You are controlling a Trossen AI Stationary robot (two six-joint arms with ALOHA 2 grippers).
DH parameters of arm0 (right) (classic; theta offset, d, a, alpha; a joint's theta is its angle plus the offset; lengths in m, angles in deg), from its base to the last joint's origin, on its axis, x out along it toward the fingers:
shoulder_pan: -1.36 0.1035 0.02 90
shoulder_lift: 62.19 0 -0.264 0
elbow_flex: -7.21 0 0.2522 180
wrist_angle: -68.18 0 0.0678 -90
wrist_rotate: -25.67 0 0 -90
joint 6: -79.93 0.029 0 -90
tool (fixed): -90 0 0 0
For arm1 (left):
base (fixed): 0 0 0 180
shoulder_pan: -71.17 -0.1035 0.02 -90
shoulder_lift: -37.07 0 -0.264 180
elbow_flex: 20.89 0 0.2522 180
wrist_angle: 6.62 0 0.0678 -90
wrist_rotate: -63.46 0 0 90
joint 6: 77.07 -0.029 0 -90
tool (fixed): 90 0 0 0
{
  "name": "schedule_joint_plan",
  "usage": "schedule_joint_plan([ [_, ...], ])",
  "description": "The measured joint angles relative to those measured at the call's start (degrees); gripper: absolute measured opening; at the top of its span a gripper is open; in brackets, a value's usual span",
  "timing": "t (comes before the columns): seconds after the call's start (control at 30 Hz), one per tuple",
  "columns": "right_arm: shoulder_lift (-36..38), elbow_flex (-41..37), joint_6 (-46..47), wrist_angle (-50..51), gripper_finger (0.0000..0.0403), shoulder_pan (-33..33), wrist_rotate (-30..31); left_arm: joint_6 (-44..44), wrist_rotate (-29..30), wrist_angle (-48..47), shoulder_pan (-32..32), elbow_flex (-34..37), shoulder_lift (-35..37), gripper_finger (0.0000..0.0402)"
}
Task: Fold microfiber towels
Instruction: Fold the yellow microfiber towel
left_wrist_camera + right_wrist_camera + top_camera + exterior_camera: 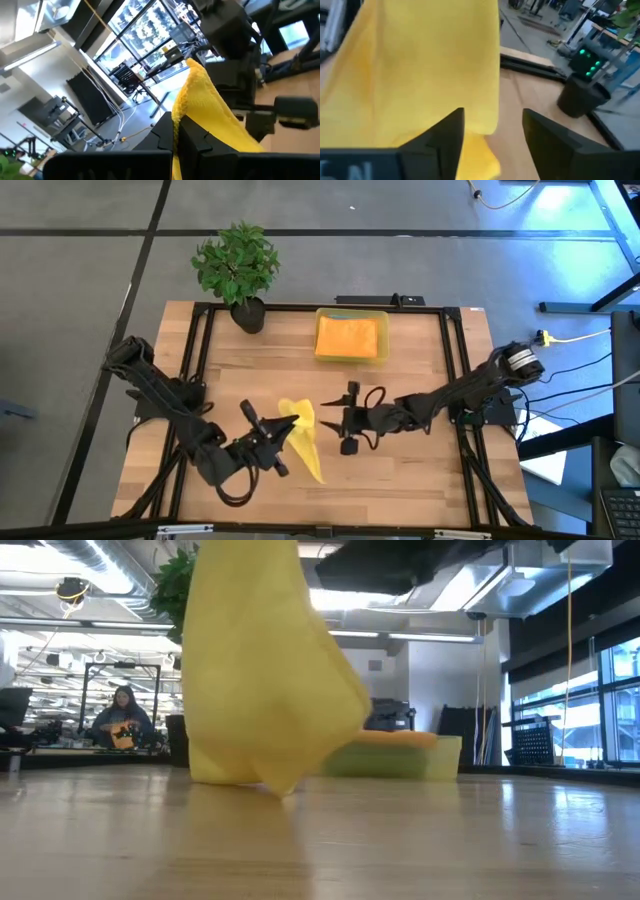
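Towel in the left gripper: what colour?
Yellow towel, plain, clearest in the left wrist view.

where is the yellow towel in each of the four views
High view: yellow towel at the table's front middle, between the left gripper and right gripper.
Low view: hanging large, left of centre.
Left wrist view: clamped between that arm's fingers.
Right wrist view: filling the left side, beside open fingers.
Shared landmark: yellow bin, behind the towel in the low view.
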Motion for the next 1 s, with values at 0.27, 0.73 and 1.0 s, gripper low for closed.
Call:
schedule_joint_plan([
  [0.27, -8.10, 0.17, 4.81, -8.69, 0.0219, 1.34, -8.56, 1.76, 0.05, -3.85, 1.55, 0.00, -0.04, 0.0000],
  [0.73, -12.62, 0.15, 7.95, -21.09, 0.0220, 3.68, -15.49, 2.08, 0.62, -4.74, 1.53, 0.00, -0.07, 0.0000],
  [1.0, -13.47, 1.86, 8.86, -13.39, 0.0220, 3.99, -9.53, 2.00, 1.21, -4.72, 1.35, 0.00, -0.09, 0.0000],
])
